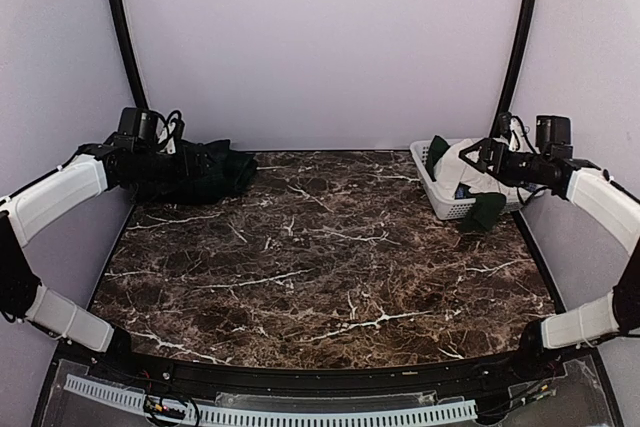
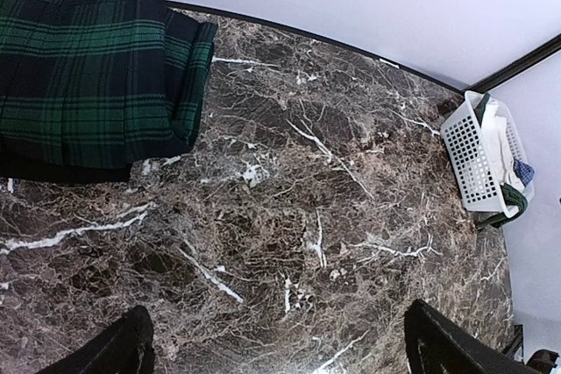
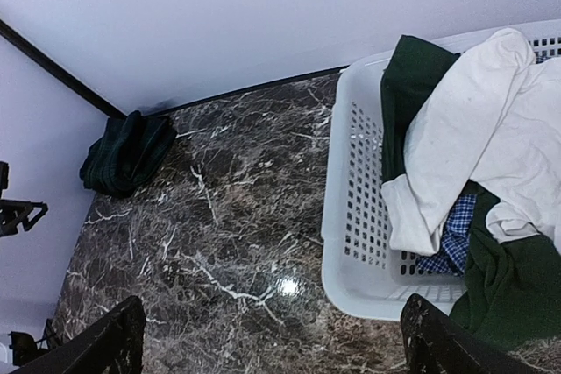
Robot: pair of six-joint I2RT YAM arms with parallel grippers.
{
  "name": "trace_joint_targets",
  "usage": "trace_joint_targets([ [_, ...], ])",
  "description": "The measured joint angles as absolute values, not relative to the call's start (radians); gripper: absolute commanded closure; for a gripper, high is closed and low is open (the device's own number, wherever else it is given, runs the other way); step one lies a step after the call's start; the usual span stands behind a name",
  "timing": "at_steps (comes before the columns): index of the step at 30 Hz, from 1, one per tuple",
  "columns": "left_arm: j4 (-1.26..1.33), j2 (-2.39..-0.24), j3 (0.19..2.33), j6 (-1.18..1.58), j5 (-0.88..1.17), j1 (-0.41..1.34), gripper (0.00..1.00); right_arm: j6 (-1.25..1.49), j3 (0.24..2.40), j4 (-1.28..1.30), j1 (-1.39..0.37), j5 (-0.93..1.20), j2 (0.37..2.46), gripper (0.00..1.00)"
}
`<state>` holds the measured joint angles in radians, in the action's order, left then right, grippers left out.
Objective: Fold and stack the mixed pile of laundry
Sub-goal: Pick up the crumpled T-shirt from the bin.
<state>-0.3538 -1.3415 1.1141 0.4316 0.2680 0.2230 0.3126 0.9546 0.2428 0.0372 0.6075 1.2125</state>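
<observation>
Left tool [image 2: 280, 348] and right tool [image 3: 276, 343] gape wide, empty.

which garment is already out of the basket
The dark green plaid garment, folded on the table at far left; the white one and blue-check shirt lie in the basket.

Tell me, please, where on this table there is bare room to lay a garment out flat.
The middle and near part of the marble table is bare, from the folded plaid garment in the far left corner across to the white basket at the far right. Crowded: that corner, and the basket, heaped with clothes spilling over its rim.
</observation>
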Motion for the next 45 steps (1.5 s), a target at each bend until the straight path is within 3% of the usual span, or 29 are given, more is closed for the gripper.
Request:
trace_joint_targets([
  [8,-0.353,-1.359,1.148,0.433,0.268,0.236,0.01,0.295,1.245,0.263,0.044,0.439,1.537,0.03],
  [19,-0.347,-1.372,1.150,0.442,0.268,0.258,0.01,0.209,1.591,0.358,0.086,0.200,1.835,0.10],
  [29,-0.352,-1.391,1.175,0.449,0.267,0.274,0.01,0.161,1.649,0.426,0.120,0.035,2.055,0.17],
  [38,-0.351,-1.392,1.179,0.449,0.267,0.274,0.01,0.124,1.705,0.445,0.133,-0.084,2.125,0.19],
  [40,-0.351,-1.394,1.179,0.449,0.267,0.274,0.01,0.117,1.733,0.448,0.135,-0.102,2.152,0.23],
  [43,-0.351,-1.395,1.180,0.449,0.265,0.273,0.01,0.109,1.752,0.456,0.138,-0.105,2.186,0.36],
  [45,-0.351,-1.395,1.179,0.449,0.263,0.274,0.01,0.110,1.768,0.467,0.141,-0.102,2.209,0.57],
])
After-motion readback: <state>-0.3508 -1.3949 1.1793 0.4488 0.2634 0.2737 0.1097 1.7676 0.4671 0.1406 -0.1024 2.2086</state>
